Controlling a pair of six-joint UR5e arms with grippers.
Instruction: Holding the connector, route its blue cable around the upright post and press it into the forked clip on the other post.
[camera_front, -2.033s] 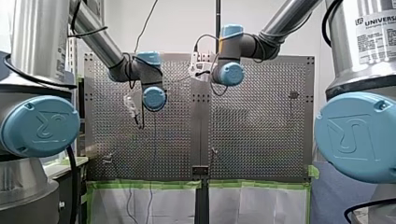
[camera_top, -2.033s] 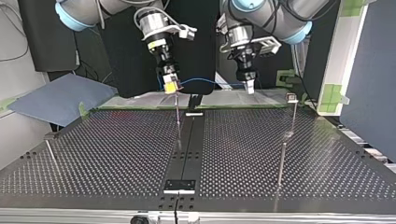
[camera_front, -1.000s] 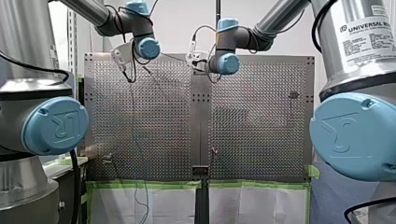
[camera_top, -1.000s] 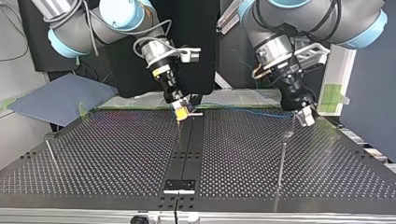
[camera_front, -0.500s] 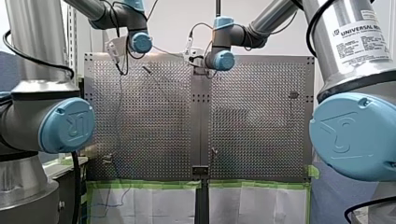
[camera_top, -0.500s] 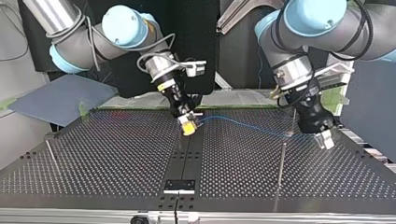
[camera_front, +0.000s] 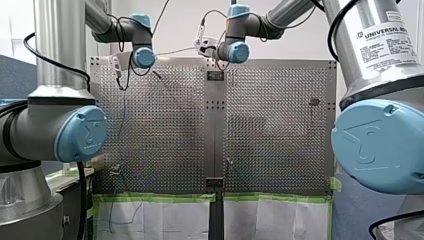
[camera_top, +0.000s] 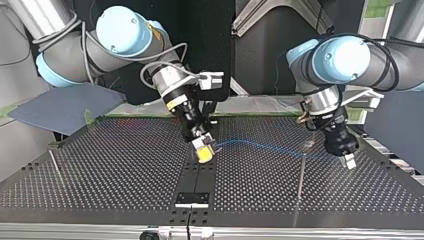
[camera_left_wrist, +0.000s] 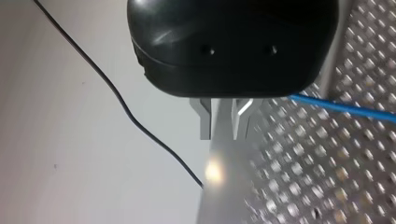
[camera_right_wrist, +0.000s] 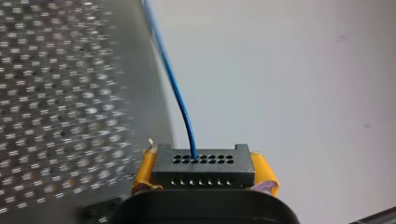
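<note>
Right end effector (camera_top: 204, 151) pinches connector (camera_right_wrist: 203, 165) over surface (camera_top: 125, 165) centre; cable (camera_top: 260, 146) stretches toward 3 o'clock in top view to left end effector (camera_top: 348, 161), whose state can't be told, probably placed there to lead it around post (camera_top: 301, 172).

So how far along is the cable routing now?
Done: my right claw grips the black multi-hole connector. In hand: the thin blue cable stretches to my left claw, past the thin metal upright post. Left: it isn't visibly pressed into the small clip atop the other post.
</note>
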